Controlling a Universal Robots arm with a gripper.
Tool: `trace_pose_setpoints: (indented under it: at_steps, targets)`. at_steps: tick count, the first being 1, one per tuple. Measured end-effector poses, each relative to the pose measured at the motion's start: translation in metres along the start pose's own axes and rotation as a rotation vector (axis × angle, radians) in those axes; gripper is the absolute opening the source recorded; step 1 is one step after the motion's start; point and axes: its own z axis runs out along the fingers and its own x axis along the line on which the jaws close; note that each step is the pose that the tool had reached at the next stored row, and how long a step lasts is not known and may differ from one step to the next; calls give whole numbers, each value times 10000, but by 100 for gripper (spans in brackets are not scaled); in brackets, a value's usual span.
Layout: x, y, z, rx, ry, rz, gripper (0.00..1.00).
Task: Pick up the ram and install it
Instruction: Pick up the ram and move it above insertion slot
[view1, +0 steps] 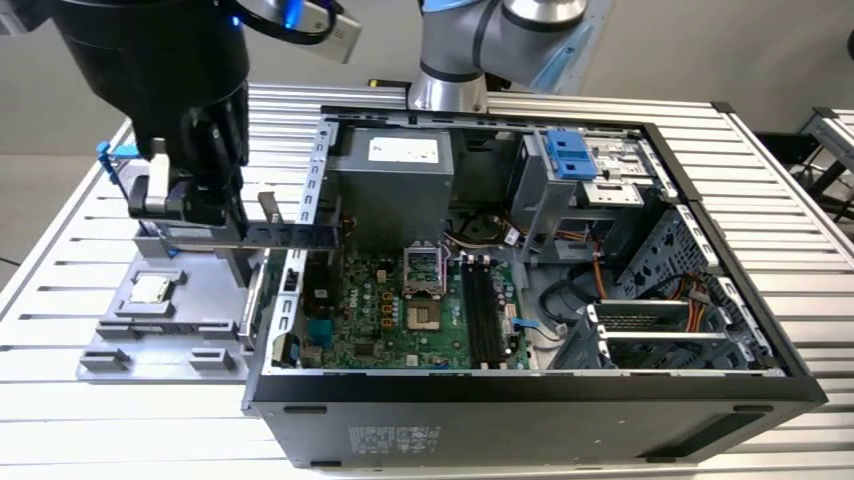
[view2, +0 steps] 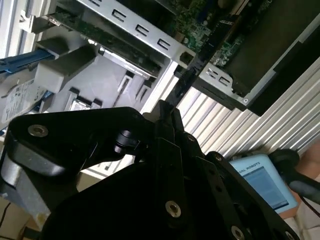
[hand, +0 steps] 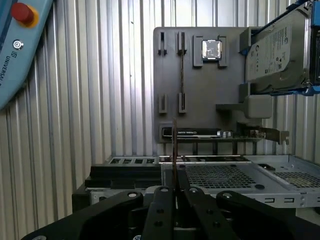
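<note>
Robotics lab or test workshop. Evidence: a slotted aluminium profile table (view1: 67, 250) carrying an industrial robot arm's base (view1: 447, 88), an opened desktop computer case (view1: 534, 420) and a grey parts fixture (view1: 120, 352) — also a teach pendant (hand: 20, 55) with a red stop button (hand: 22, 12).

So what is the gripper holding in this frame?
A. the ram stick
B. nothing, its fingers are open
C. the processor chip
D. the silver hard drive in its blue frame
A: in the first wrist view the gripper is shut on the ram, a thin stick seen edge-on between its fingers, while the hard drive and processor sit on the grey tray.
</note>
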Motion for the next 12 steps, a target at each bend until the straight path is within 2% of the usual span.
trace_pose_setpoints:
  at_steps: [12]
  targets:
    - [-20, -479, -13, -2, 0, 4, 0]
